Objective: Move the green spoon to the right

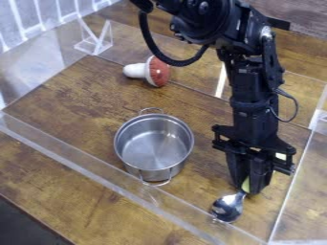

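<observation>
The green spoon (pixel 235 198) lies at the front right of the wooden table, its shiny silver bowl toward the front and its pale green handle running up between my fingers. My gripper (pixel 253 180) points almost straight down from the black arm and is shut on the spoon's handle, just above the table. Most of the handle is hidden by the fingers. The spoon sits to the right of the steel pot (pixel 155 144).
A red-and-white mushroom toy (pixel 149 70) lies at the back left. Clear acrylic walls (pixel 90 172) border the table along the front and left. A clear stand (pixel 92 39) sits at the back left.
</observation>
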`<action>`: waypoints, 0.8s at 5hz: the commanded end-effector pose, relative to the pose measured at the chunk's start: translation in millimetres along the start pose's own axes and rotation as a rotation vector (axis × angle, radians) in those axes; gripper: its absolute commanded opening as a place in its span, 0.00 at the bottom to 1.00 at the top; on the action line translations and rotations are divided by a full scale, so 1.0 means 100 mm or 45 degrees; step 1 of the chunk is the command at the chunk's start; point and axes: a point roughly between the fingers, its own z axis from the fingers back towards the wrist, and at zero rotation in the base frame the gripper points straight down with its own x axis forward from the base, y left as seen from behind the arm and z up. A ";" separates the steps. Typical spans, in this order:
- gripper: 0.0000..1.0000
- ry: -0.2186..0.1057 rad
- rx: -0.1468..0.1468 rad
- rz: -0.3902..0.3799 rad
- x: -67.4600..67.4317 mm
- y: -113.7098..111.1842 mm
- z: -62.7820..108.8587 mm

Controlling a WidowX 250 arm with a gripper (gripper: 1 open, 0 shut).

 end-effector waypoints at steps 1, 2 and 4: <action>1.00 0.038 0.009 -0.047 -0.09 -0.15 0.05; 1.00 0.028 0.028 -0.040 -0.12 -0.13 0.16; 1.00 0.002 0.056 -0.028 -0.19 -0.12 0.41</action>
